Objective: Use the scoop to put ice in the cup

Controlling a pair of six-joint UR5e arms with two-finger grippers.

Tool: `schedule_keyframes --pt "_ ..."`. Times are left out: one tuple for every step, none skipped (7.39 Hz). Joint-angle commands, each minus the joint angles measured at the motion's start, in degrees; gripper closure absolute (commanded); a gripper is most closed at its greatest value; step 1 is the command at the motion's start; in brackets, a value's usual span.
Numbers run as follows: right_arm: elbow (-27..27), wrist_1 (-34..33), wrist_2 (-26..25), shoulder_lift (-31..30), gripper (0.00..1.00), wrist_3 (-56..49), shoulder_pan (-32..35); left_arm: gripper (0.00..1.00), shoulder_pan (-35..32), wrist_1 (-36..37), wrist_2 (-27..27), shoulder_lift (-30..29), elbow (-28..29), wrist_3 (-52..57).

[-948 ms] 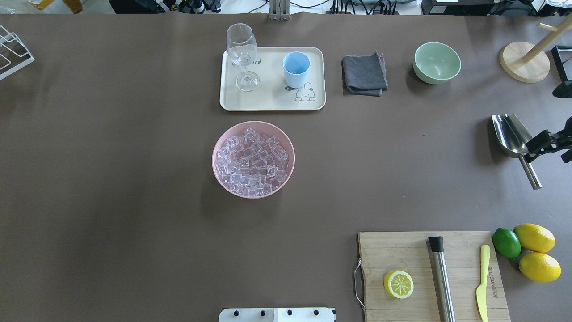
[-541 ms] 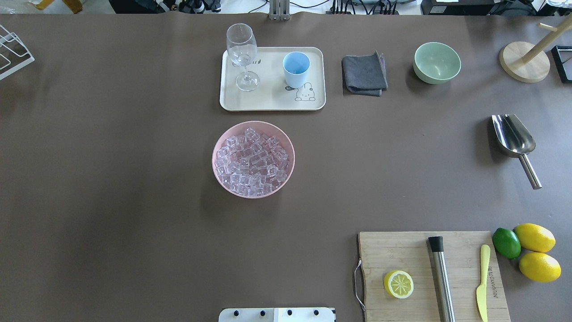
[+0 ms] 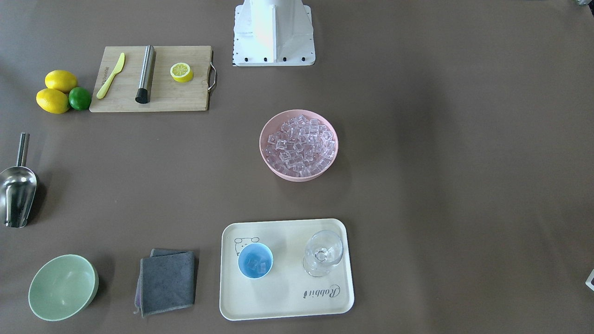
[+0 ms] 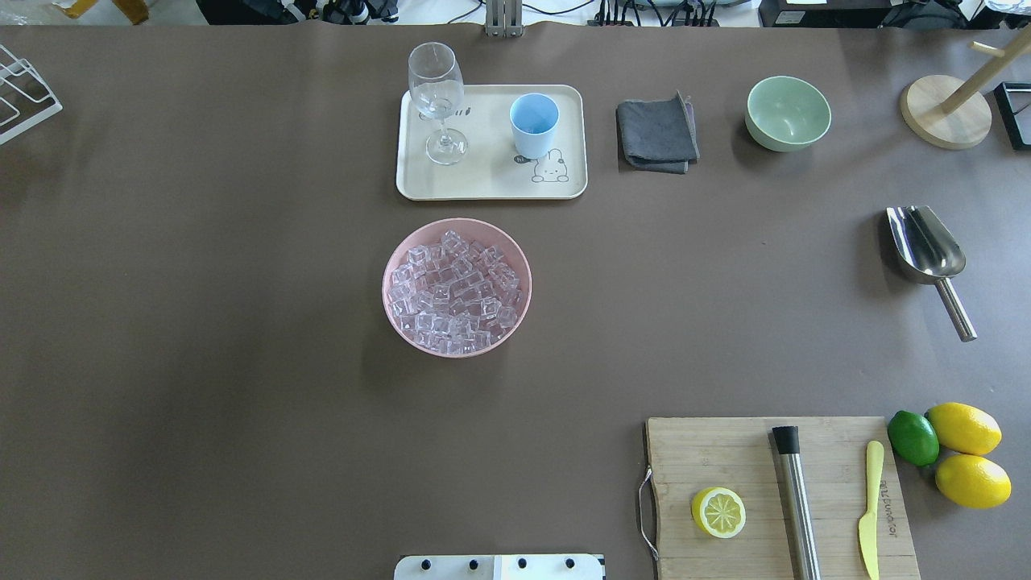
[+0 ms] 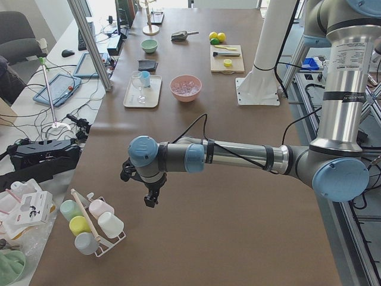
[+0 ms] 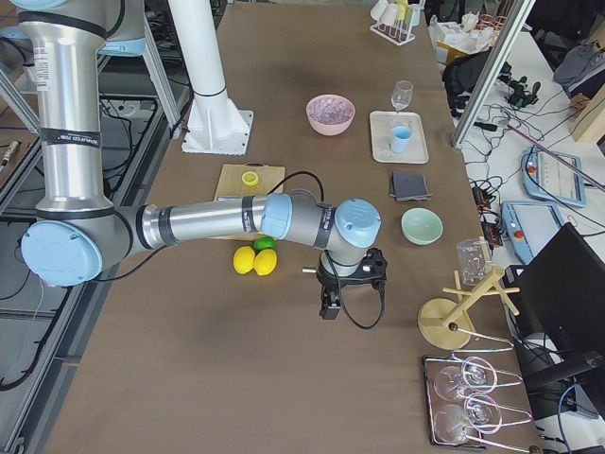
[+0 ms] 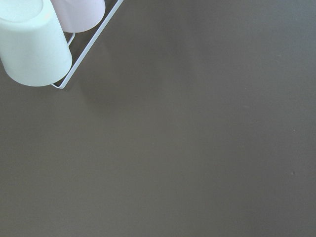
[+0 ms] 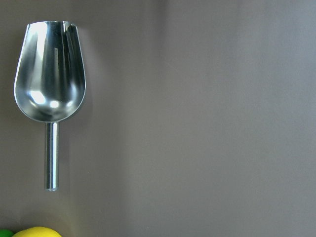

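Note:
The steel scoop (image 4: pixel 926 246) lies empty on the table at the far right, handle toward the robot; it also shows in the front view (image 3: pixel 17 188) and the right wrist view (image 8: pixel 49 74). The light blue cup (image 4: pixel 534 122) stands on a cream tray (image 4: pixel 483 181) and holds a few ice cubes (image 3: pixel 254 263). A pink bowl (image 4: pixel 515 242) is full of ice (image 4: pixel 453 290). My right gripper (image 6: pixel 328 307) hangs beyond the scoop, off the table's right part, touching nothing. My left gripper (image 5: pixel 150 199) hangs over the far left end. I cannot tell whether either is open or shut.
A stemmed glass (image 4: pixel 436 97) stands on the tray beside the cup. A grey cloth (image 4: pixel 656 133), a green bowl (image 4: pixel 788 113), a cutting board (image 4: pixel 725 451) with half lemon, steel rod and knife, lemons and a lime (image 4: pixel 912 437) lie right. A cup rack (image 5: pixel 89 223) stands near my left gripper.
My right gripper, which was at the scoop's handle at the overhead view's right edge, has drawn back out of that view. The scoop has not moved.

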Motion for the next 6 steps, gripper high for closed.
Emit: schedule_keyframes --pt "-0.34 0.13 0.92 -0.09 0.00 0.02 0.70 0.01 0.00 0.00 0.00 0.00 0.02 0.02" --pt "-0.51 0.22 0.74 0.00 0.00 0.11 0.70 0.01 0.00 0.00 0.00 0.00 0.10 0.02" --pt "-0.60 0.22 0.74 0.09 0.00 0.03 0.70 0.01 0.00 0.00 0.00 0.00 0.02 0.02" --pt "-0.69 0.22 0.65 0.09 0.00 -0.06 0.70 0.01 0.00 0.00 0.00 0.09 0.10 0.02" --pt "-0.69 0.22 0.57 0.09 0.00 -0.06 0.70 0.01 -0.09 0.00 0.00 0.09 0.11 0.02" --pt "-0.95 0.31 0.48 0.17 0.00 -0.15 0.70 0.01 -0.09 0.00 0.00 0.09 0.11 0.02"
